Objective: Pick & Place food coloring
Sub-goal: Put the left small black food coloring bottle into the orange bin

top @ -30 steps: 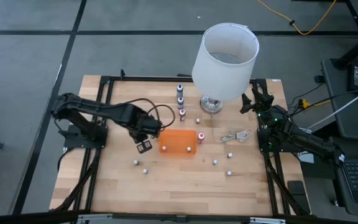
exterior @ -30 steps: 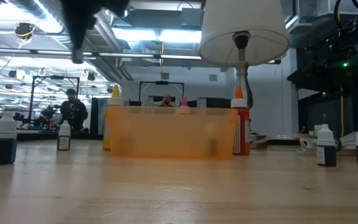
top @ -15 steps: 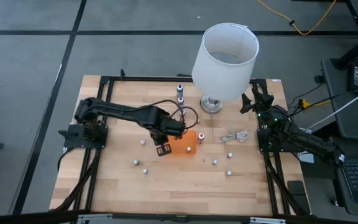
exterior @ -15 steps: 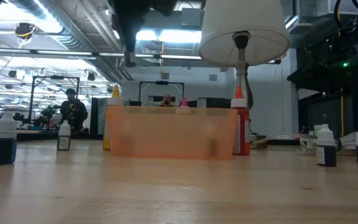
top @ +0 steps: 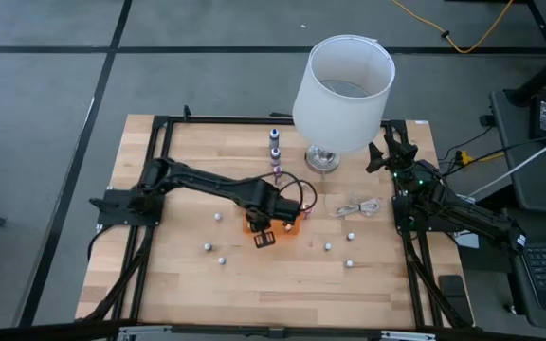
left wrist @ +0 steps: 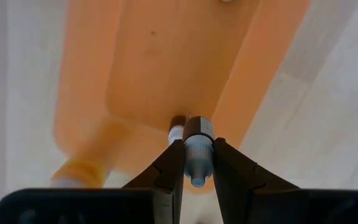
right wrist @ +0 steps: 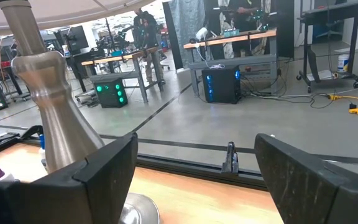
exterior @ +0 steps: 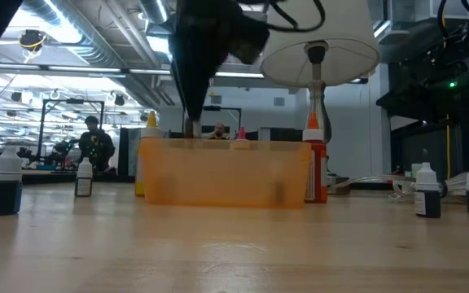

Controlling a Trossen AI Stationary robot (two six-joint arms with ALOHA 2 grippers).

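Bottle (left wrist: 197, 149) sits clamped in your left tool (left wrist: 194, 163) above the orange tray (left wrist: 166, 68); release early and it may bounce out. Right tool (right wrist: 194, 168) waits apart, beside the lamp (top: 341, 90).

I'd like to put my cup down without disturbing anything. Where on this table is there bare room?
The near strip of the table, in front of the scattered bottles, is bare. So is the far left corner, behind the left arm. The middle is crowded: orange tray, left gripper, lamp, white cable.
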